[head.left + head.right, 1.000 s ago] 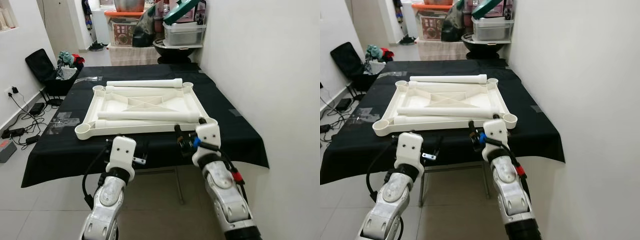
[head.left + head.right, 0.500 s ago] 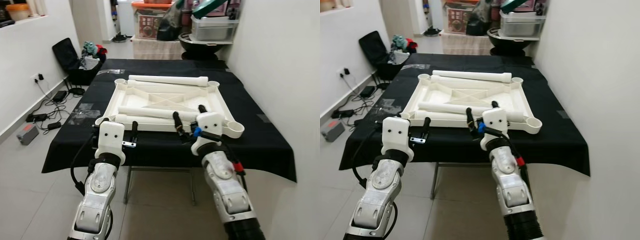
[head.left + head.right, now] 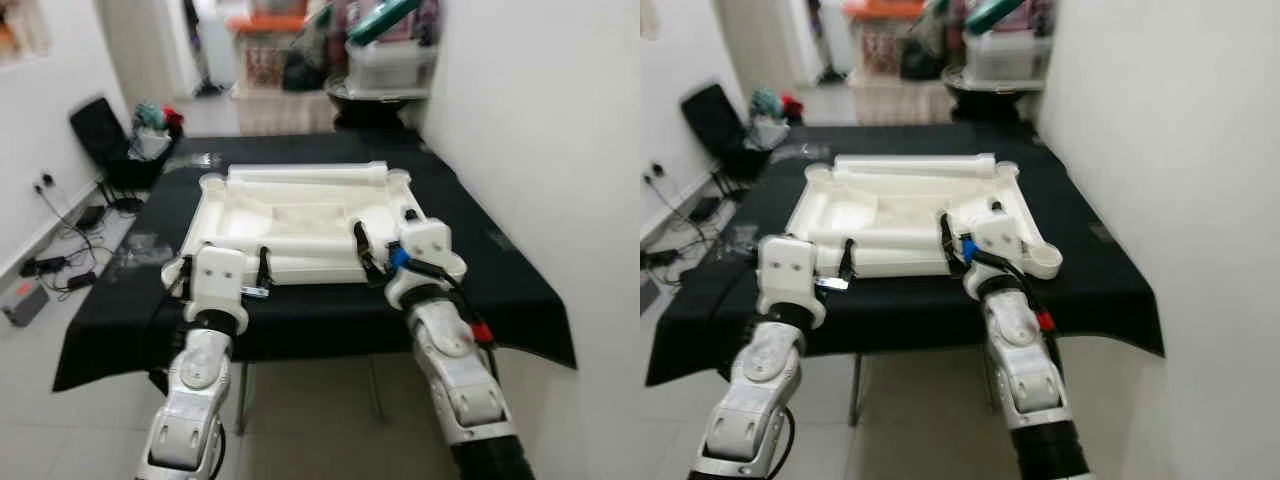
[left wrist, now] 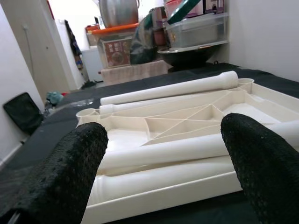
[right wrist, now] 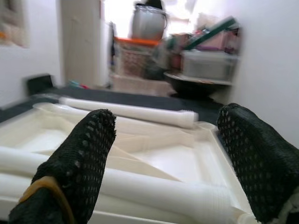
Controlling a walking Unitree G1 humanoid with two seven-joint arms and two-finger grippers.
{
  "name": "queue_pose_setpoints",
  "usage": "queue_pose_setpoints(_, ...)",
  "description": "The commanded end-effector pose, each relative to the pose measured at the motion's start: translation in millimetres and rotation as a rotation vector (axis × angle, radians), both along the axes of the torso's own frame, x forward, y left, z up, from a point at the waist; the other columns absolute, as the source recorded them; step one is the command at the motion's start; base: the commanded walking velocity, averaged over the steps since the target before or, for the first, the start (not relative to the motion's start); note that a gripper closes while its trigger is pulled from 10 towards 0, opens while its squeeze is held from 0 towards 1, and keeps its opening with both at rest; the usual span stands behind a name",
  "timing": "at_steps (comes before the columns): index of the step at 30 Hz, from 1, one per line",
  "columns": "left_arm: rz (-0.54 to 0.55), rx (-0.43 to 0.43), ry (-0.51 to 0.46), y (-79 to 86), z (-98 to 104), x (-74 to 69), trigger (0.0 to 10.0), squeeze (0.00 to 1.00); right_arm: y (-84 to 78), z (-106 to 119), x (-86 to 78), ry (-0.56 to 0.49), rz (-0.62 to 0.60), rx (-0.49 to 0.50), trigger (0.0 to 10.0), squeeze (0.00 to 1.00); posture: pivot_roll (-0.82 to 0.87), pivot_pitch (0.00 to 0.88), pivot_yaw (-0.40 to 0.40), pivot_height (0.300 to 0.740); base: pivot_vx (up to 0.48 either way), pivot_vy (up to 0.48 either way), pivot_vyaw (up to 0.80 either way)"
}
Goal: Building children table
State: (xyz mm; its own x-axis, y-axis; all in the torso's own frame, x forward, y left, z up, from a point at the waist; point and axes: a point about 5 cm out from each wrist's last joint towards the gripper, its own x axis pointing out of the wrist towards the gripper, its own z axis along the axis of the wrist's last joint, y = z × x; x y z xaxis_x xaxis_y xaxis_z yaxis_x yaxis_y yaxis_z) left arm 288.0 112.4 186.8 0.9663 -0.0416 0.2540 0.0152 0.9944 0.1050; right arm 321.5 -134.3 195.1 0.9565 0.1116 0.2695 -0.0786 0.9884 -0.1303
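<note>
An upside-down white plastic tabletop (image 3: 300,212) lies on a table covered in black cloth (image 3: 500,290). Two white leg tubes lie along its far edge, and two more (image 4: 163,149) lie across the near part. My left gripper (image 3: 225,264) is open at the tabletop's near left edge, its fingers (image 4: 60,177) spread wide with nothing gripped between them. At the near right part of the tabletop my right gripper (image 3: 385,232) is open too, fingers (image 5: 70,172) wide apart and pointing across the tubes. The head views are blurred.
A white wall runs close along the table's right side. Storage boxes and a dark bowl (image 3: 385,60) stand behind the table. A black bag (image 3: 100,135) and cables (image 3: 60,260) lie on the floor at the left.
The camera has shifted and blurred. Both grippers have moved a little forward to the tabletop's near edge, still open.
</note>
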Motion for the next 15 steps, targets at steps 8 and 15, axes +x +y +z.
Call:
queue_pose_setpoints(8, 0.02, 0.016, 0.008, 6.5, -1, -0.7, 10.0, 0.0, 6.2, 5, 4.3, -0.004, 0.024, 0.001, 10.0, 0.0, 0.02, 0.0, -0.037, 0.74, 0.306, 0.0, 0.0)
queue_pose_setpoints(15, 0.023, -0.016, 0.025, 6.9, -3, 0.4, 10.0, 0.0, -6.8, 30, 24.4, -0.01, 0.046, -0.055, 10.0, 0.0, 0.02, 0.0, -0.036, 0.74, 0.161, 0.0, 0.0)
